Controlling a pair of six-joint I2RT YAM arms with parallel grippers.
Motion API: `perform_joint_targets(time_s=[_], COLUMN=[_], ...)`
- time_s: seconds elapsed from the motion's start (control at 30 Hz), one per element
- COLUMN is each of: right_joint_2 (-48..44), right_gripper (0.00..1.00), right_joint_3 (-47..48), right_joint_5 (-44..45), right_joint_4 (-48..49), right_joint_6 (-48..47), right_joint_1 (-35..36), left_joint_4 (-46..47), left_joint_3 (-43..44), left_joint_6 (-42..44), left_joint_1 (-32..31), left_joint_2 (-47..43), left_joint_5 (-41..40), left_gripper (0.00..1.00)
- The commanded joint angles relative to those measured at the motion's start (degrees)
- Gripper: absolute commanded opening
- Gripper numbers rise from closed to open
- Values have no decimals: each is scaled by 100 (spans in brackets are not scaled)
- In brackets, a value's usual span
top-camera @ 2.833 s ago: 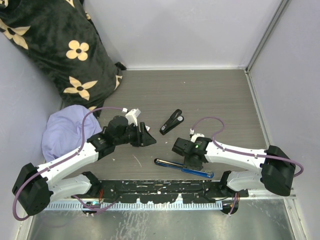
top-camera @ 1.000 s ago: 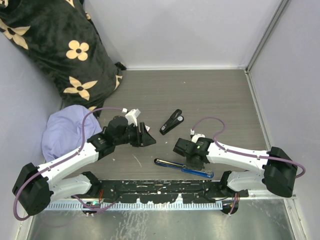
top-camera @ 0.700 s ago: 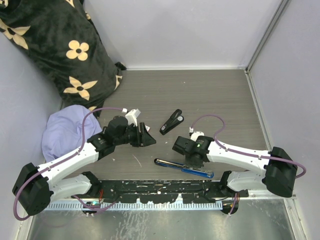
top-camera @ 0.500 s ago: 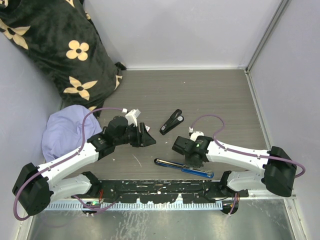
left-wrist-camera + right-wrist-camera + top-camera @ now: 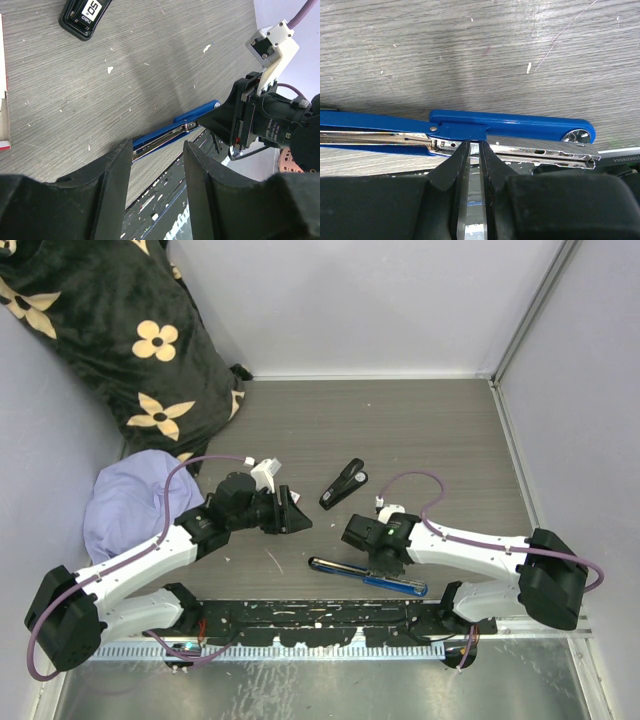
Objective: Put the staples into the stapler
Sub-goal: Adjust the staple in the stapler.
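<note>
A blue stapler (image 5: 366,577) lies flat and opened out near the table's front edge, its chrome channel (image 5: 540,150) facing up. My right gripper (image 5: 474,145) points down at that channel, its jaws nearly together on a thin silvery strip of staples (image 5: 474,200); in the top view the right gripper (image 5: 380,562) is right over the stapler. The staples box shows only as a white and red edge (image 5: 3,90) at the left border of the left wrist view. My left gripper (image 5: 157,200) hangs open and empty, left of the blue stapler (image 5: 167,138).
A second, black stapler (image 5: 343,483) lies mid-table, also in the left wrist view (image 5: 85,15). A black flowered cushion (image 5: 110,330) and a lavender cloth (image 5: 125,508) fill the left side. The black mounting rail (image 5: 320,625) runs along the front edge.
The right gripper's jaws have drawn closer together and the wrist has shifted slightly left over the blue stapler. The left arm has not moved.
</note>
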Motion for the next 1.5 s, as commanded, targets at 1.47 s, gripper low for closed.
perform_joint_targets(time_s=[1.47], right_joint_2=[192], right_gripper=[35], right_joint_3=[318], right_joint_5=[285], right_joint_4=[-197], right_joint_6=[-196], right_joint_1=[11], left_joint_4=[309], left_joint_3=[-24], left_joint_6=[-15], left_joint_1=[70], left_joint_2=[-148], left_joint_5=[126], left_gripper=[48])
